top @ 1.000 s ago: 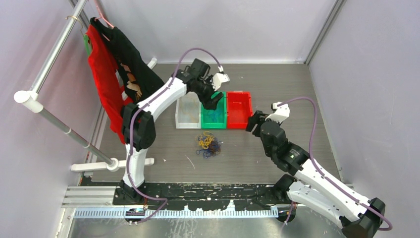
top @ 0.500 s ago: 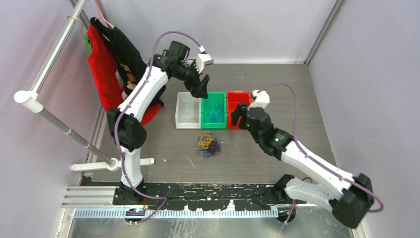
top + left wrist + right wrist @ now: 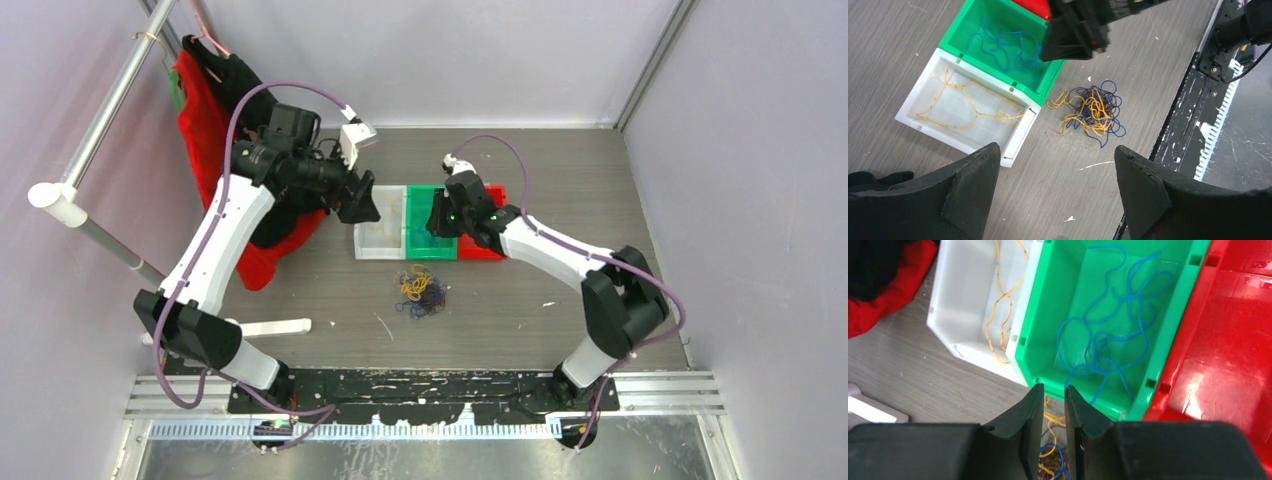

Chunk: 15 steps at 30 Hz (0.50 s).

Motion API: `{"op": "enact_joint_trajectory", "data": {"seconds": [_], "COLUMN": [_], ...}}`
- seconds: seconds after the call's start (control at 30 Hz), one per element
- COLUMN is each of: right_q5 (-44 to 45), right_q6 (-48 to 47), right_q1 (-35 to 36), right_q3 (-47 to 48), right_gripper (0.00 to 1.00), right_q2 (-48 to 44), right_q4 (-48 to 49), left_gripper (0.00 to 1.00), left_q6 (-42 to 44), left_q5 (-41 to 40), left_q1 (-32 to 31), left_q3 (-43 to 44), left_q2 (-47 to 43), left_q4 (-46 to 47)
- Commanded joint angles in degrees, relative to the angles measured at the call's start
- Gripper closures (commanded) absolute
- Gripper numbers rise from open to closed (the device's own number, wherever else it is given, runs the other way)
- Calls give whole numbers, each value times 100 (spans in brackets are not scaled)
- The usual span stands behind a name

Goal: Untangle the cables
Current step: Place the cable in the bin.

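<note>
**Tangle sits on the bench as two hands hang over the bins**

The cables (image 3: 421, 290), a small knot of blue, yellow-orange and dark loops, lie on the grey bench (image 3: 570, 170) just in front of a row of three bins, touching none of them. The left hand (image 3: 1055, 152) hangs high beside the white bin (image 3: 380, 240), its fingers spread wide with nothing between them. The right hand (image 3: 1053, 395) hovers over the near rim of the green bin (image 3: 432, 245), its fingers drawn to a narrow slit; nothing shows in the gap. Loose blue strands (image 3: 1108, 340) lie in the green bin and a yellow-orange strand (image 3: 968, 107) in the white one. The red bin (image 3: 482, 245) touches the green bin on the right. Red and black garments (image 3: 215, 140) hang from a rack (image 3: 105, 95) at left.
</note>
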Motion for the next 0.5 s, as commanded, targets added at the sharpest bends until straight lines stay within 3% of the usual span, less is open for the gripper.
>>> {"op": "enact_joint_trajectory", "data": {"seconds": [0.0,0.17,0.47], "right_q5": [-420,-490,-82], "right_q6": [-148,-285,-464], "right_q1": [-199,-370,-412], "right_q3": [688,1201,2134], "right_gripper": [73,80,80], "right_q2": [563,1229,2263], "right_q4": [-288,-509,-678], "left_gripper": [16,16,16], "left_q6": [-144,-196,-291], "left_q5": [236,206,167], "left_q1": [17,45,61], "left_q3": [-86,-202,-434], "left_q2": [-343,-634,-975], "left_q4": [106,197,356]}}
